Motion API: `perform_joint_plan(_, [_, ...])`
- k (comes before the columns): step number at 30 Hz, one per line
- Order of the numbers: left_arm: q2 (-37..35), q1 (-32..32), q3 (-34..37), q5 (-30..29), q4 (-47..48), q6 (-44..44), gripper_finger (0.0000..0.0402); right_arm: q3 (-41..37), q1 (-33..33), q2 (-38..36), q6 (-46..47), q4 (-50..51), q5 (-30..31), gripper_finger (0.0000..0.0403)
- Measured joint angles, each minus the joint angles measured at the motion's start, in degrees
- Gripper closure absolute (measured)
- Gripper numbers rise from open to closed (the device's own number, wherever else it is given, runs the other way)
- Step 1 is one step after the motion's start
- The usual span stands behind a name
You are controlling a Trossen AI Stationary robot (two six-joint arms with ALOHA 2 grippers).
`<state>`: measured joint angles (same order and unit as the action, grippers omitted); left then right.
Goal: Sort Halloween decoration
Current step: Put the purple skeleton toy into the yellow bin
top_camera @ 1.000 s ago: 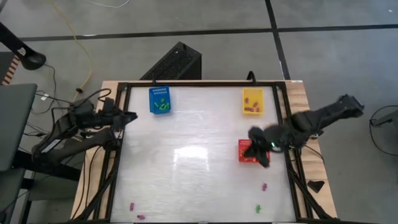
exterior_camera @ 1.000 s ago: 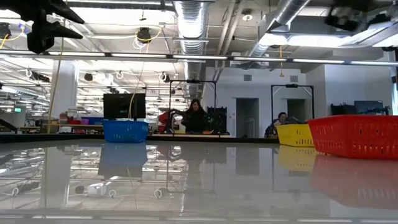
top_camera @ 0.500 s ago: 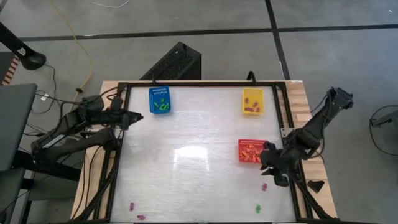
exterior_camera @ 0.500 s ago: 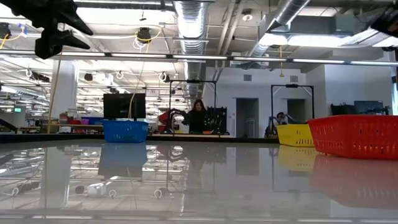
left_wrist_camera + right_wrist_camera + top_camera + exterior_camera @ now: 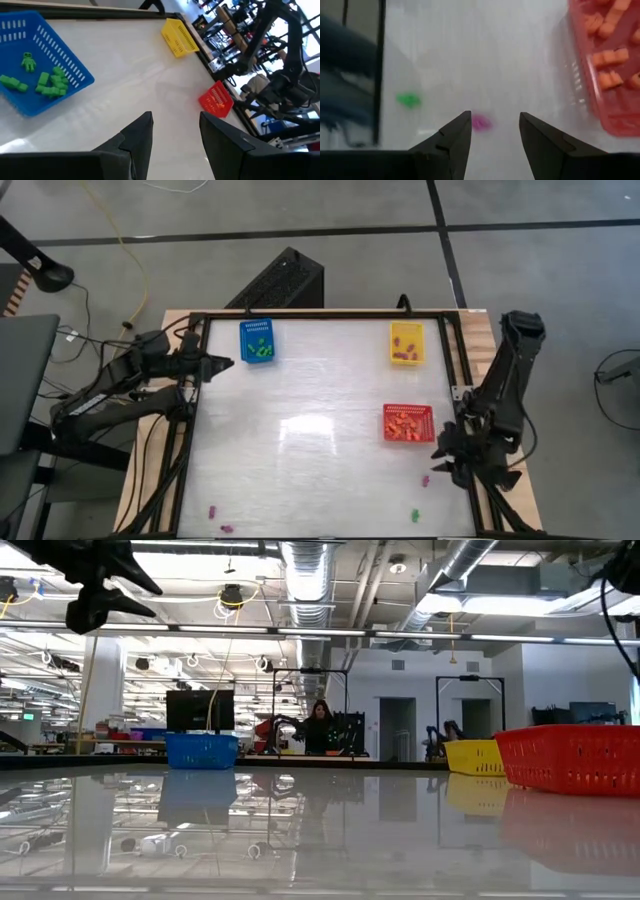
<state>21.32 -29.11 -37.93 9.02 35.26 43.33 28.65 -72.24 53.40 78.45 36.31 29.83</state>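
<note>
The decoration is in tiny pieces. Green ones lie in the blue basket (image 5: 258, 341) (image 5: 40, 82), purple ones in the yellow basket (image 5: 406, 343), orange ones in the red basket (image 5: 406, 423) (image 5: 605, 65). Loose on the table lie a purple piece (image 5: 424, 479) (image 5: 481, 122), a green piece (image 5: 415, 516) (image 5: 409, 100) and two purple pieces (image 5: 211, 510) near the near-left corner. My right gripper (image 5: 441, 461) (image 5: 495, 125) is open above the table by the right edge, the loose purple piece just ahead of its fingers. My left gripper (image 5: 226, 362) (image 5: 175, 125) is open beside the blue basket.
A black frame (image 5: 462, 380) runs round the tabletop. The red basket (image 5: 570, 758) stands close to the far side of my right gripper. The wide middle of the table (image 5: 310, 430) is bare. People stand in the room beyond the table (image 5: 320, 725).
My right gripper has swung from above the red basket toward the table's near and right edges and now hangs by the loose purple piece. My left gripper has crept slightly toward the blue basket. No piece has moved.
</note>
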Motion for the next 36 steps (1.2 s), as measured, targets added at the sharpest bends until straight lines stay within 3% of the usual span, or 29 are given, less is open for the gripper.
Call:
perform_joint_plan(6, [2.2, 0.0, 0.0, -1.3, -0.4, 0.9, 0.0251, -3.5, -5.1, 0.7, -10.8, -0.4, 0.1, 0.0203])
perform_joint_plan(18, [6.9, 1.5, 0.0, -2.9, -1.3, 4.7, 0.0251, -10.2, -4.6, -1.5, -40.2, -12.5, -2.2, 0.0203])
perform_joint_plan(24, [9.6, 3.4, 0.0, -5.5, -4.4, 5.8, 0.0251, -11.3, -2.7, -1.5, -49.8, -17.4, -4.1, 0.0203])
perform_joint_plan(28, [11.8, 4.9, 0.0, -6.9, -6.1, 6.1, 0.0251, -12.1, -0.3, -0.7, -53.7, -19.4, -7.3, 0.0204])
perform_joint_plan(36, [16.8, 9.0, 0.0, -8.4, -11.2, 7.5, 0.0251, -19.4, 6.8, 7.2, -57.4, -35.4, -18.8, 0.0209])
